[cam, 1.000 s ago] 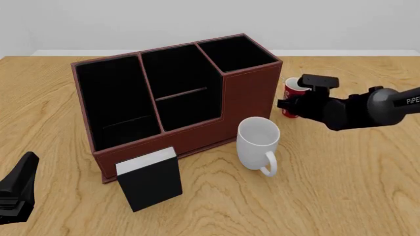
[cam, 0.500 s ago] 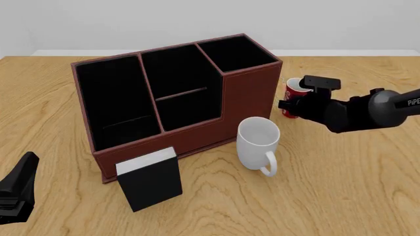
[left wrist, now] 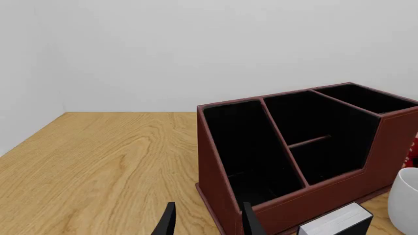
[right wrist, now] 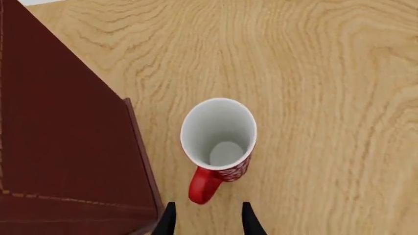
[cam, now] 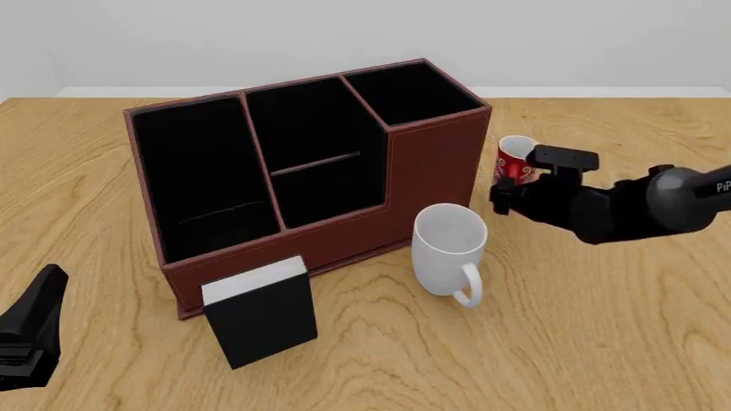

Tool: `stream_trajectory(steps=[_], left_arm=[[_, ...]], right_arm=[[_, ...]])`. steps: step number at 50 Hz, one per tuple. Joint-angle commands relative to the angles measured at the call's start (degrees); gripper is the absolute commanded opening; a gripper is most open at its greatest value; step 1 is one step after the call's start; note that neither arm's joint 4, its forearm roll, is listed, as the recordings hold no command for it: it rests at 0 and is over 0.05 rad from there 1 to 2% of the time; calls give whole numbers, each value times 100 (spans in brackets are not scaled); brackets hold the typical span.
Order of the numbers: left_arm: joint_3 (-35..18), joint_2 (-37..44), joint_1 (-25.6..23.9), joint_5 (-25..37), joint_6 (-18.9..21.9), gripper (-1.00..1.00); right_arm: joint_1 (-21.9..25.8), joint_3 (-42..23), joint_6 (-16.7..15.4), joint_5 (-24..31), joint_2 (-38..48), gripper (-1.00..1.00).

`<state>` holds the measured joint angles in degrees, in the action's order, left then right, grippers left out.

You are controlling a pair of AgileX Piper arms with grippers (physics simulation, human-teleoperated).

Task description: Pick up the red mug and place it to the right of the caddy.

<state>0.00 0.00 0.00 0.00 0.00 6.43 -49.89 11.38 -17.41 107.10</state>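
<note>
The red mug (cam: 515, 159) with a white swirl pattern stands upright on the table just right of the caddy (cam: 425, 167), close to its tall end. In the right wrist view the mug (right wrist: 219, 142) shows its white inside, and its red handle points toward my right gripper (right wrist: 207, 220). The right gripper (cam: 502, 192) is open and empty, just short of the mug on its near side and apart from it. The caddy's wall (right wrist: 58, 122) is beside it. My left gripper (cam: 44, 291) is open and empty at the near left corner, far from both.
A larger plain white mug (cam: 449, 248) stands in front of the caddy's right end, near my right arm. A small black box with a white top (cam: 260, 312) stands in front of the caddy's left half. The left wrist view shows the caddy's compartments (left wrist: 307, 142).
My right gripper has drawn back from the red mug, toward the near side and right. More of the mug now shows. The left arm has not moved.
</note>
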Motion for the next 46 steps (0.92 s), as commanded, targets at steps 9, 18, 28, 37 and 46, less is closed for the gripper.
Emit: stream_trajectory(steps=[9, 18, 28, 37, 46], left_arm=[[0, 0, 0, 0, 0, 100], [0, 0, 0, 0, 0, 100], [0, 0, 0, 0, 0, 100], [0, 0, 0, 0, 0, 100], [0, 0, 0, 0, 0, 100]], right_arm=[[-9, 846, 125, -92, -1119, 100], [-98, 1888, 167, 145, -2855, 100], [-18, 2753, 195, 1115, -5214, 100], [-40, 3096, 21, 2536, -7427, 100], [37, 3220, -300, 3967, -9313, 100]])
